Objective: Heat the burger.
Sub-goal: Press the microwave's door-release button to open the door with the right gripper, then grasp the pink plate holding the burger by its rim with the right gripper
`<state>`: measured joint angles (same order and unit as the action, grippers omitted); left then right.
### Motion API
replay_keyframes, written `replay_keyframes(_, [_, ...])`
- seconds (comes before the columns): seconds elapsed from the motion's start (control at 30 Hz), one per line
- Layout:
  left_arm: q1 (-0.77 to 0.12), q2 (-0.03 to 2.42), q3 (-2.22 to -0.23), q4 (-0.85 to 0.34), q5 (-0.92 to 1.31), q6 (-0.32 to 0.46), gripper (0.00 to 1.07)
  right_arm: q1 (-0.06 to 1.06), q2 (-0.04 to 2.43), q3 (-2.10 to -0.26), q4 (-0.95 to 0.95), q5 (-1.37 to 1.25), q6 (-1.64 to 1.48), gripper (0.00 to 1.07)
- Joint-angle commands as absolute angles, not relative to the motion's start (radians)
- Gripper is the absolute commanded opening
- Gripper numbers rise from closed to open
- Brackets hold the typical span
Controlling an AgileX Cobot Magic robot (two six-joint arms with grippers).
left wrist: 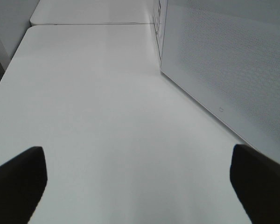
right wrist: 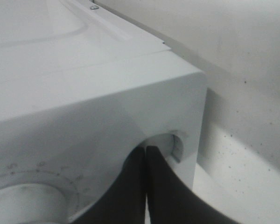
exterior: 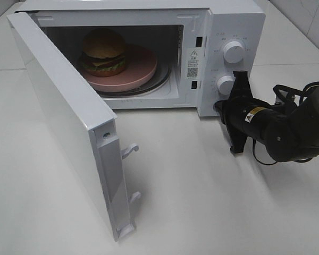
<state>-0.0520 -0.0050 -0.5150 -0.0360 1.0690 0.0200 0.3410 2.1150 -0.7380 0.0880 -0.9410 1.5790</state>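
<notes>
The burger (exterior: 103, 50), with a brown bun, lettuce and cheese, sits on a pink plate (exterior: 135, 71) inside the white microwave (exterior: 244, 21). The microwave door (exterior: 69, 117) is swung wide open toward the front left. My right gripper (exterior: 219, 106) is shut on nothing, its tips against the control panel's bottom corner, just below the lower knob (exterior: 225, 84). The right wrist view shows the closed fingers (right wrist: 151, 172) meeting at a round recess (right wrist: 175, 144) in that panel. My left gripper (left wrist: 140, 186) is open over bare table, beside the door's outer face (left wrist: 233, 79); the exterior view does not show it.
The upper knob (exterior: 233, 51) sits above the lower one on the panel. Two latch hooks (exterior: 130, 151) stick out of the open door's edge. The white table (exterior: 202, 180) stretches in front of the microwave, and a tiled wall (exterior: 308, 16) rises at the back right.
</notes>
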Motion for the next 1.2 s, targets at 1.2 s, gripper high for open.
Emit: replay_keyframes(1.2, [-0.049,-0.021,-0.516,-0.037,1.072,0.017,1.01,0.339,1.928,-0.488,0.024,-1.002,1.441,0.00])
